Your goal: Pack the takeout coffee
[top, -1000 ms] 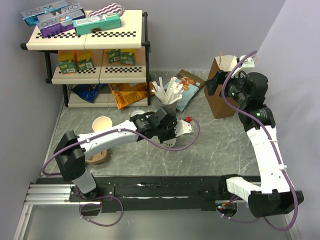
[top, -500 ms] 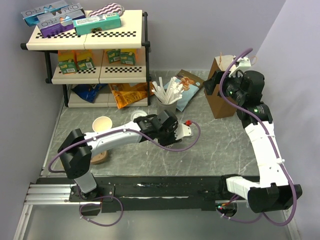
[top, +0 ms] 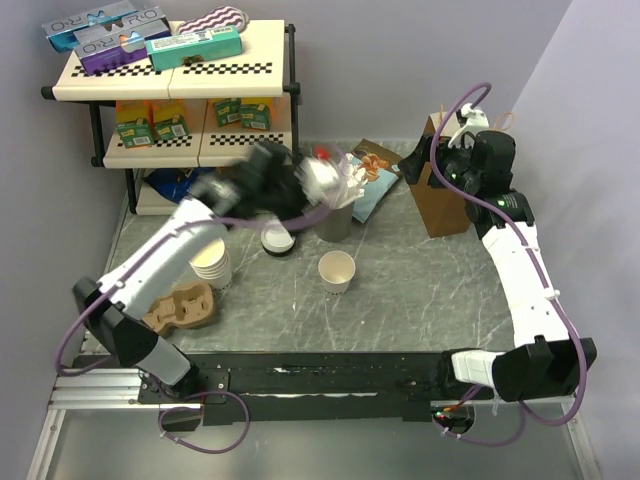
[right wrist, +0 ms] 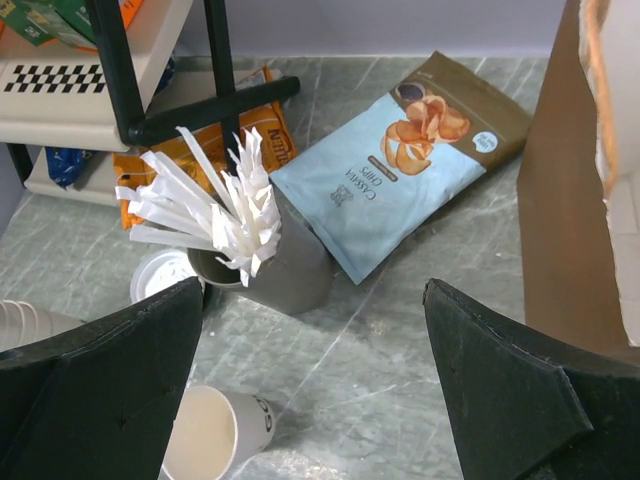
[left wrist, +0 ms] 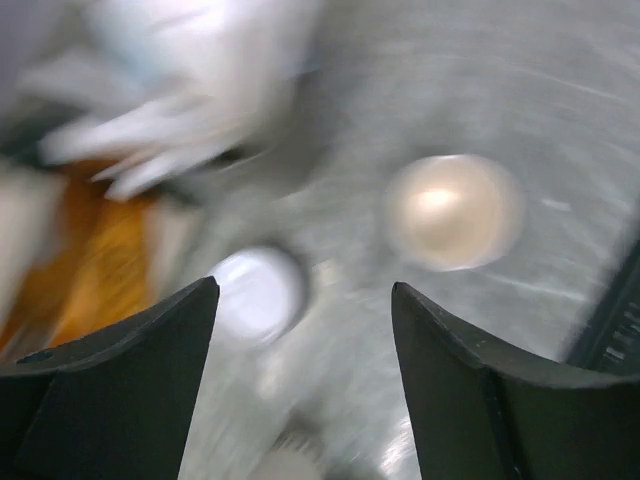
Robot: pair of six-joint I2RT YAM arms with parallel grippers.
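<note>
The takeout coffee's paper cup (top: 337,270) stands upright in the middle of the table, open-topped with no lid on it. The right wrist view shows it low at the left (right wrist: 215,430), and it is a blurred disc in the left wrist view (left wrist: 455,210). My left gripper (top: 325,180) is motion-blurred, up by the straw holder (top: 335,215) and well behind the cup. Its jaws (left wrist: 304,288) are open with nothing between them. My right gripper (right wrist: 312,288) is open and empty, hovering beside the brown paper bag (top: 445,190).
White lids on a dark base (top: 277,240) lie left of the straw holder. A stack of cream cups (top: 212,262) and a cardboard carrier (top: 183,308) are at the left. A chips bag (top: 372,175) lies behind, and a stocked shelf (top: 170,110) fills the back left.
My left gripper opened and let go of the cup, which now stands alone. The left arm swung up, back and to the left. The right arm shifted slightly toward the bag.
</note>
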